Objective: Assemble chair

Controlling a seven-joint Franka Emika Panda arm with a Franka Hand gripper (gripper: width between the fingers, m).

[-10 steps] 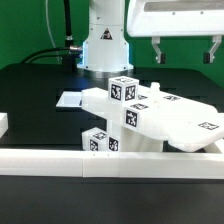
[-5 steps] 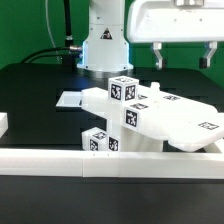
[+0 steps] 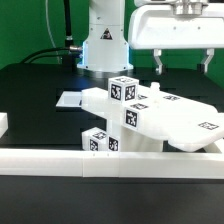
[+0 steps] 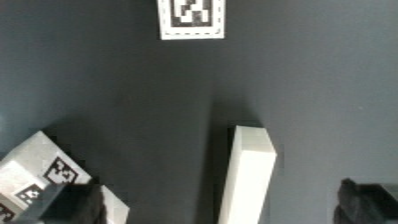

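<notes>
— Where's it at with the chair (image 3: 150, 115)?

— Nothing's in hand. The gripper (image 3: 182, 64) hangs high with its fingers (image 3: 158, 63) spread wide and empty. The white parts sit heaped on the black worktop (image 3: 40, 85) below the fingers, resting against the white border rail (image 3: 110, 164).

— So it's between steps?

— I'd say it's lining up a pick. From the wrist view I only see a tag (image 4: 192, 18), one white slab edge (image 4: 251, 185), and a tagged corner (image 4: 45, 172); I can't tell which part is the target.

— Next move?

— Probably come down over one piece, straddle a narrow edge, then close.
</notes>
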